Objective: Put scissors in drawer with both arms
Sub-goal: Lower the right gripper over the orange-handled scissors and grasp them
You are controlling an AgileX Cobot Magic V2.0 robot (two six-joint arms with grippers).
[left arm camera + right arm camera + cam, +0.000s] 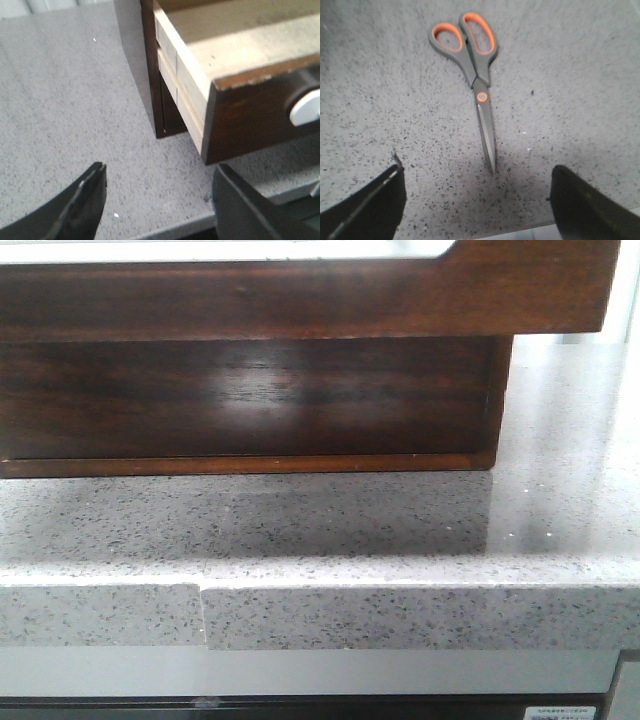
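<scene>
Right wrist view, scissors (pixel 479 85) flat between spread fingers (pixel 370 200), untouched

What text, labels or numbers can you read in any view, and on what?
No text can be read.
A strip at the lower right of the front view, under the counter edge, carries small print, too tiny and blurred to read.
The scissors show no brand or marking, only an orange ring at the pivot.
The drawer and its cabinet bear no labels.
</scene>
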